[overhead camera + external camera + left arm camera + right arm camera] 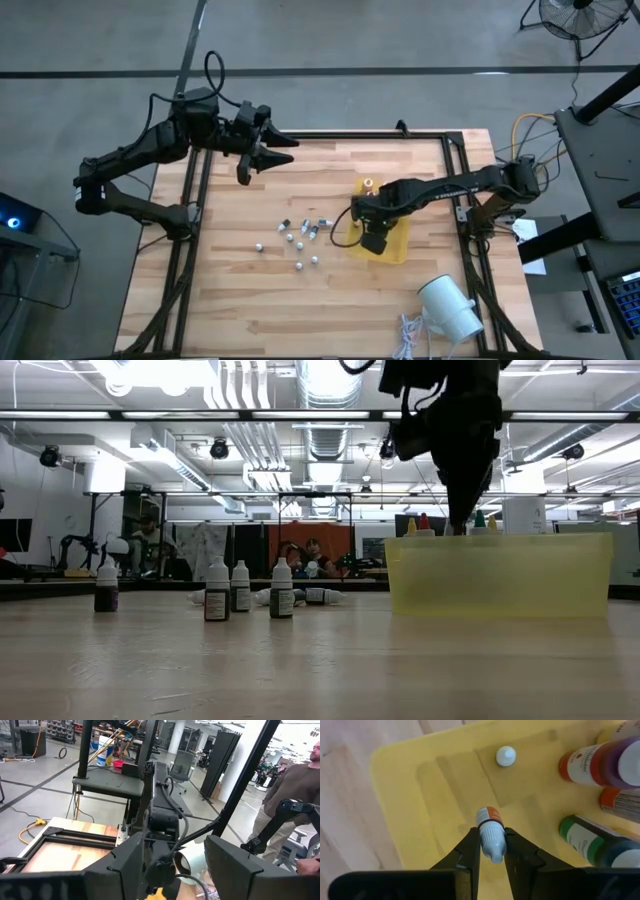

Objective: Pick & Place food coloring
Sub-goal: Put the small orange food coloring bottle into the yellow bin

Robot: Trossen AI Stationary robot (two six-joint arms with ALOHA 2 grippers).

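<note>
1. Small food-coloring bottle (pixel 491 839), white cap w/ orange-banded label, pinched between fingers of right gripper (pixel 492 851); jaws narrow, clamped on the bottle just below its cap.
2. Held bottle hangs over yellow bin (pixel 415 795), above bare floor of it.
3. Inside bin already: white-capped vial (pixel 505 756) standing alone; orange-topped bottle (pixel 580 762) and green-topped bottle (pixel 582 837) near one wall, close together w/ others.
4. High view: right gripper (pixel 374 240) sits over yellow bin (pixel 398 245) at table's right-centre; bottle tops (pixel 368 184) peek out at bin's far edge.
5. Low view: bin (pixel 498 575) translucent yellow, red/green/yellow tops (pixel 424 521) showing above rim; dark right arm drops into it from above.
6. Loose vials (pixel 298 238) scattered on wood just left of bin, apart from each other; abt nine, some upright, some lying.
7. Low view: four upright vials (pixel 216 592) in a ragged row left of bin, more lying behind.
8. Left gripper (pixel 256 160) parked near table's far left edge, well apart from vials; jaws part open, nothing in them.
9. White cylinder (pixel 450 308) lying at table's near right corner, cable (pixel 408 336) beside it.
10. Person (pixel 290 795) standing in room beyond table, left wrist view.
</note>
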